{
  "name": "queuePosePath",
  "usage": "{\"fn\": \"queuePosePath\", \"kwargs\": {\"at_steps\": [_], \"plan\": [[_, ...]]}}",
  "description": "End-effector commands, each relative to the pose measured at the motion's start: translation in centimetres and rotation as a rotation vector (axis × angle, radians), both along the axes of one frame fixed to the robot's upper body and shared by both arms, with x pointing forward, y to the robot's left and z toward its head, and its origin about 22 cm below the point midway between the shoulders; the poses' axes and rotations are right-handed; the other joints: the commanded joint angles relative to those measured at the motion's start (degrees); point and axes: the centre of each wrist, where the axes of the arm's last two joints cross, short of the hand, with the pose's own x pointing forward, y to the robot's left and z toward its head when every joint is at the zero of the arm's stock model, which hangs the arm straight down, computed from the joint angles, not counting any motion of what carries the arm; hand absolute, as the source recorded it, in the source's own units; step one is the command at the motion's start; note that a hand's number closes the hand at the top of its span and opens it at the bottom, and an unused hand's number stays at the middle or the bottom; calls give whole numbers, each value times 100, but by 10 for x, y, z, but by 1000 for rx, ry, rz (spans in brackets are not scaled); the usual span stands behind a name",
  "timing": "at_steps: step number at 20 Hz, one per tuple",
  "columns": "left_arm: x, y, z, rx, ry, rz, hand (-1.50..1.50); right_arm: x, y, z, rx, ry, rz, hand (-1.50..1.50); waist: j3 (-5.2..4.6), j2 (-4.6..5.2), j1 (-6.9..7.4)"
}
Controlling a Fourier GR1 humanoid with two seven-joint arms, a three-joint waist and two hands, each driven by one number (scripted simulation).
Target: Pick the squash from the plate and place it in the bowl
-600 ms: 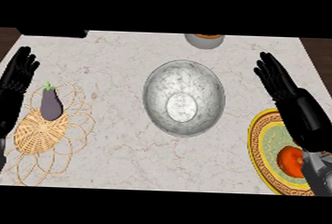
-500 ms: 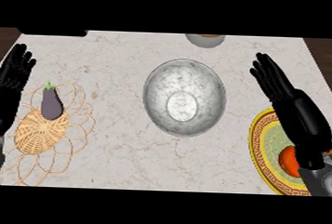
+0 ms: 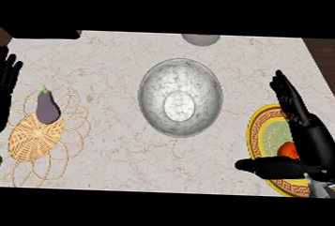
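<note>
We see a dull, mottled metal bowl on a matt marble-look counter, a woven wicker mat, a glossy-skinned eggplant and a smooth, glazed-looking patterned plate.

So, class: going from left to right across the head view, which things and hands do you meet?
Left hand → eggplant on the wicker mat → bowl → plate → right hand.

Bowl midway between wicker mat and plate.

Orange squash, gold-rimmed green plate, grey bowl.
</note>
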Motion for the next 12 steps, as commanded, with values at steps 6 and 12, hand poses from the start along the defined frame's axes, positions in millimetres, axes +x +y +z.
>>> {"fn": "queuePosePath", "kwargs": {"at_steps": [6,12], "plan": [[0,-24,7,-29,1,9,0,-86,-19,2,-290,-100,-123,-150,12,17,70],[-1,2,9,-39,8,10,0,-106,-45,68,-542,25,-236,-150,-6,6,-38]]}}
